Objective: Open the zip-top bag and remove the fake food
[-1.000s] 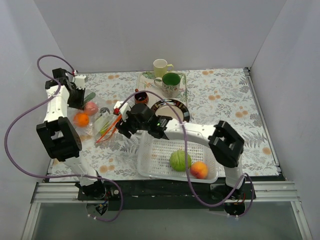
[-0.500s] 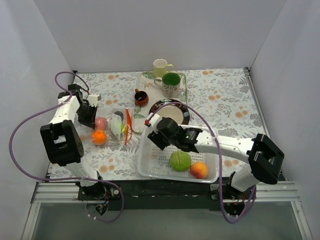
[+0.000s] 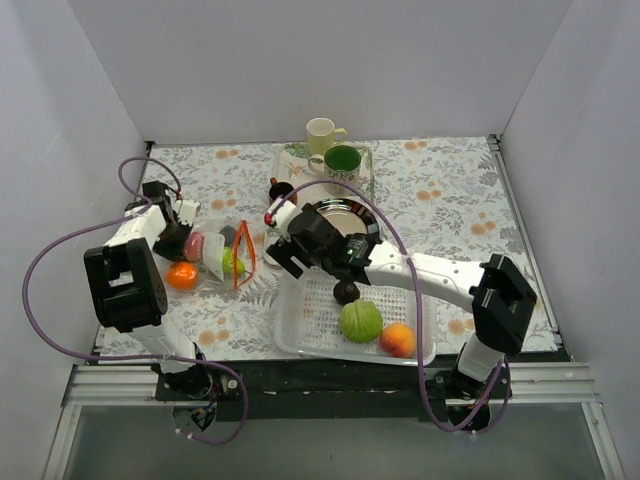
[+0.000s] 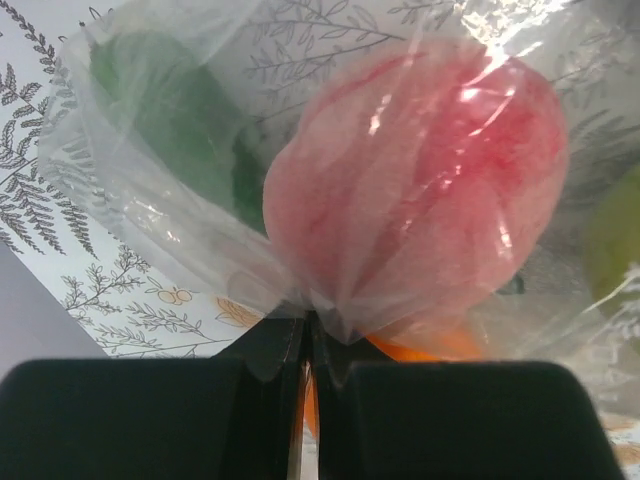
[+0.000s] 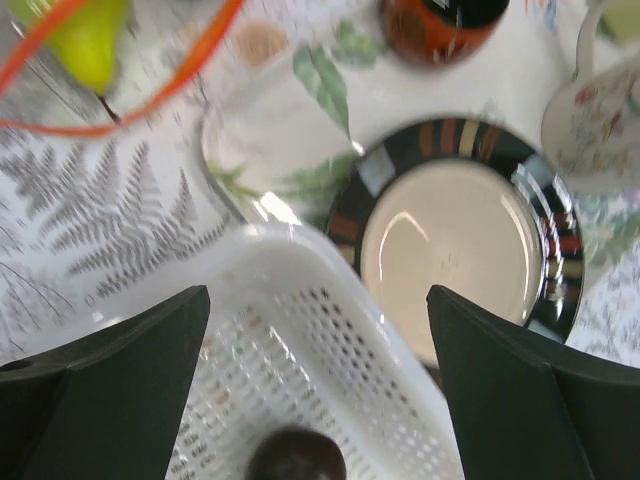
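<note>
Over to our left side, where the left gripper (image 4: 305, 352) is clenched on a fold of the zip-top bag (image 3: 212, 252) — we can see the clear film pinched flat between its dark fingers. The bag lies on the left part of the table (image 3: 450, 200), its orange-red zip strip (image 3: 241, 262) turned toward the middle and bowed into a loop. Pressed against the plastic right in front of that gripper is the pinkish apple (image 4: 420, 190), with something green behind it that we cannot name. The pear (image 5: 88, 40) sits at the mouth, just by the strip, and the orange (image 3: 182, 275) is at the bag's near end. Now the right gripper (image 3: 283, 252) — jaws released, spread wide, nothing between them — hovers over the far left corner of the white basket (image 3: 300, 345). In that basket we count the dark plum (image 3: 346, 292), the cabbage (image 3: 360, 321) and the peach (image 3: 398, 340). A striped plate (image 5: 455, 245) lies just beyond the basket.
</note>
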